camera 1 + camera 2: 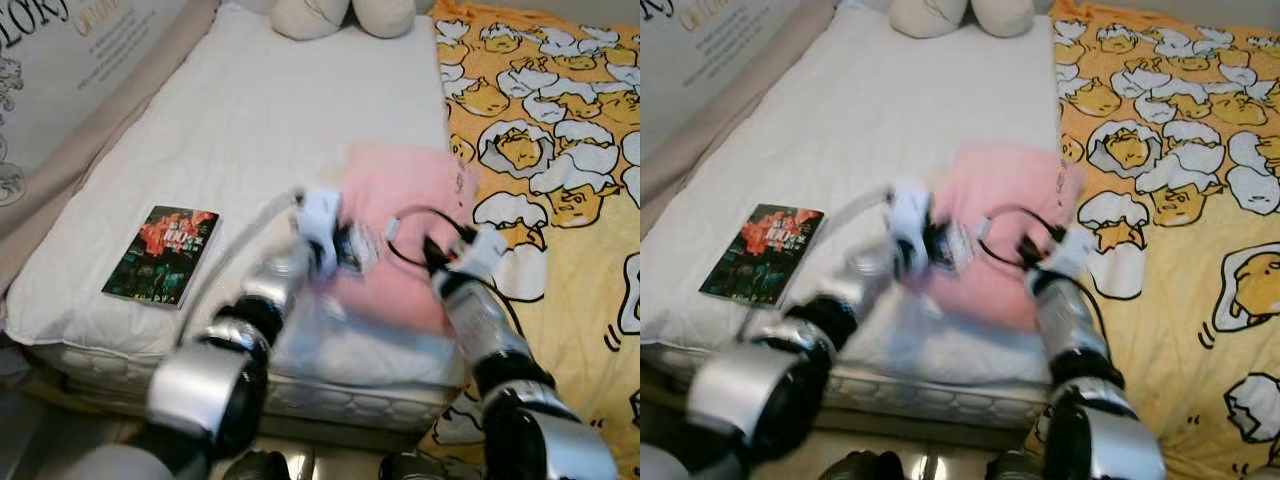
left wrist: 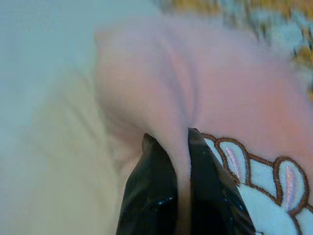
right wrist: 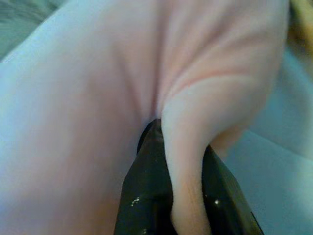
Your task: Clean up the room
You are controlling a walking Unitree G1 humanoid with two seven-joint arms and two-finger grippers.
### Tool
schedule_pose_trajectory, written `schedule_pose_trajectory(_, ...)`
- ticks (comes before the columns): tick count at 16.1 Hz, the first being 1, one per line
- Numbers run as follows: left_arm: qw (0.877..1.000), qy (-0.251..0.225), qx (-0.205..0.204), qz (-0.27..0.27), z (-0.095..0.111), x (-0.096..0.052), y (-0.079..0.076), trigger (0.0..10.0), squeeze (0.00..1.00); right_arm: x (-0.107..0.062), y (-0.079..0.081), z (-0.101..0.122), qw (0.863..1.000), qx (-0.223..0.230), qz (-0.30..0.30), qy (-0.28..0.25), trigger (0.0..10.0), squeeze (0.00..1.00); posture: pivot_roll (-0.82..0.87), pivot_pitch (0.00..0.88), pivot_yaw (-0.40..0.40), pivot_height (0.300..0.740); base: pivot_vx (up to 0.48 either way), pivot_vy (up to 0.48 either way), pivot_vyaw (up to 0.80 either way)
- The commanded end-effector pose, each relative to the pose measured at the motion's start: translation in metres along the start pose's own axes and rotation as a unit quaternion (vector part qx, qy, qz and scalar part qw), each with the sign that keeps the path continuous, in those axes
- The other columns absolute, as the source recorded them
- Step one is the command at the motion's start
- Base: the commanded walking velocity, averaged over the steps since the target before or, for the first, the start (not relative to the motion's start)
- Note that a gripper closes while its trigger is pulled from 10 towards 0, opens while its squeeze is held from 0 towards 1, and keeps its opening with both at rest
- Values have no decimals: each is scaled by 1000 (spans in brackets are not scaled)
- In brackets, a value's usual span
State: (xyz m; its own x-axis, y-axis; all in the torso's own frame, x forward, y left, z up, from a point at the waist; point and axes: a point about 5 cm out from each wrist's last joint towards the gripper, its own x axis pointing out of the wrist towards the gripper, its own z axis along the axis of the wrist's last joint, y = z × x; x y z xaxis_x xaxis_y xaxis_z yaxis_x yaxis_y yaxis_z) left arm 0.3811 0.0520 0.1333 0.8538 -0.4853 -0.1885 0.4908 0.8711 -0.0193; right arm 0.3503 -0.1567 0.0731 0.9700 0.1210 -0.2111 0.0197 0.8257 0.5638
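Note:
A pink pillow is held up above the white mattress (image 1: pixel 250 130) by both my grippers, near its right edge, blurred by motion. My left gripper (image 1: pixel 352 250) is at the pillow's near left side and is shut on a fold of the pink cloth (image 2: pixel 182 147); a white and brown embroidered patch (image 2: pixel 254 176) sits beside its fingers. My right gripper (image 1: pixel 432 255) holds the near right side, shut on another pink fold (image 3: pixel 183 161). A book (image 1: pixel 162 255) with a dark red and green cover lies flat on the mattress to the left.
A yellow blanket (image 1: pixel 560 160) with egg cartoon prints covers the bed to the right. Cream plush shapes (image 1: pixel 340 15) rest at the mattress's far end. A printed board (image 1: pixel 60 70) leans along the left side. The floor (image 1: pixel 40 440) is visible below the mattress edge.

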Motion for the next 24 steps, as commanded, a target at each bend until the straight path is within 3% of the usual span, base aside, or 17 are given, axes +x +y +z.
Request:
schedule_pose_trajectory(1,998,-51,29,-7,28,3,1,0,0,8,26,18,998,-21,44,-34,0,0,-100,0,79,740,0,0,0)
schedule_pose_trajectory(2,995,-83,46,3,48,1,12,0,0,10,39,33,995,-32,64,-66,0,0,-99,0,83,740,0,0,0)
schedule_pose_trajectory(4,992,-115,56,18,68,-4,24,0,0,9,51,53,989,-52,83,-111,0,0,-98,0,92,740,0,0,0)
schedule_pose_trajectory(5,990,-121,69,30,73,-5,29,1490,0,8,55,59,986,-69,90,-123,0,0,-99,0,93,740,0,0,0)
schedule_pose_trajectory(6,989,-121,72,35,74,-6,30,3529,0,8,55,60,985,-75,91,-124,0,0,-99,0,93,740,0,0,0)
schedule_pose_trajectory(7,989,-125,72,36,75,-6,30,10000,0,8,54,60,985,-88,86,-123,0,0,-97,0,89,740,0,0,0)
schedule_pose_trajectory(8,987,-133,82,30,75,-6,28,10000,0,8,51,57,985,-112,75,-112,10000,0,-94,0,81,740,0,0,0)
schedule_pose_trajectory(11,983,-154,91,41,79,-8,28,10000,0,4,50,55,978,-156,72,-117,10000,0,-91,0,75,740,0,454,0)
schedule_pose_trajectory(17,983,-162,76,44,75,-5,15,10000,0,4,47,60,978,-160,64,-122,10000,0,-93,0,71,740,0,480,309)
schedule_pose_trajectory(24,982,-160,82,54,78,-4,16,10000,0,3,44,61,976,-171,62,-119,10000,0,-93,0,73,740,0,480,570)
